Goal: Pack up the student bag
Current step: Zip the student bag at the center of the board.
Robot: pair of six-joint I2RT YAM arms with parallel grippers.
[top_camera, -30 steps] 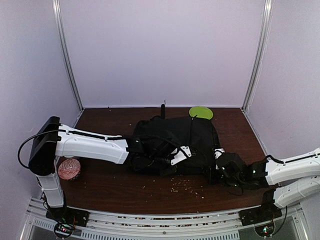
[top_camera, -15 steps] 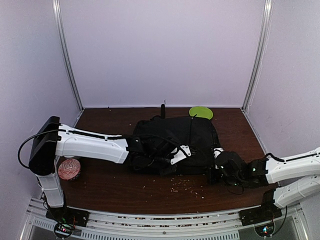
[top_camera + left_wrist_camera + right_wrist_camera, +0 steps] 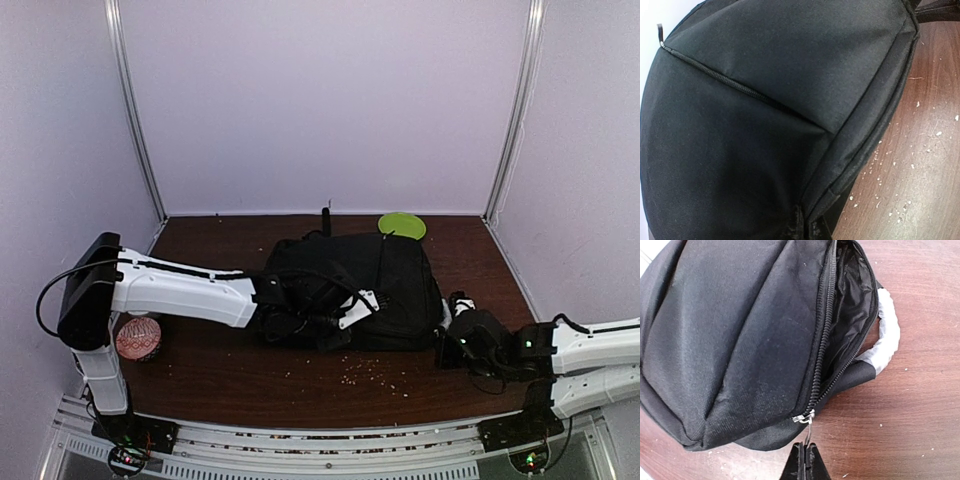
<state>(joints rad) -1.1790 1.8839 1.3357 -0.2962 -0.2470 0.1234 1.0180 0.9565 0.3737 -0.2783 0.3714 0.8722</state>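
Student bag (image 3: 350,285), a large black backpack, lies flat on the brown table (image 3: 220,370) between the two grippers. The right gripper (image 3: 805,450) is clenched, its tips pinched on the thin zipper pull (image 3: 807,430) that hangs from the slider just ahead of the jaws. Beyond that slider the main zip runs away from the jaws and stands partly undone, and black lining (image 3: 850,305) shows in the gap. To the right of the opening, farther from the jaws, the pale top handle (image 3: 887,335) curves out over the wood.

The left gripper (image 3: 362,304) lies on the bag's near side. Its fingers cannot be made out in the wrist view, but the jaws are closed, and a fold of the bag's fabric bunches right where they meet. Ahead of these jaws and to their left, the front pocket zip (image 3: 730,82) runs shut across the panel. To their right, pale crumbs (image 3: 900,212) dot the bare wood.

A green disc (image 3: 402,225) lies beyond the bag, well away from both grippers. A red patterned ball (image 3: 138,338) sits beside the left arm's base.
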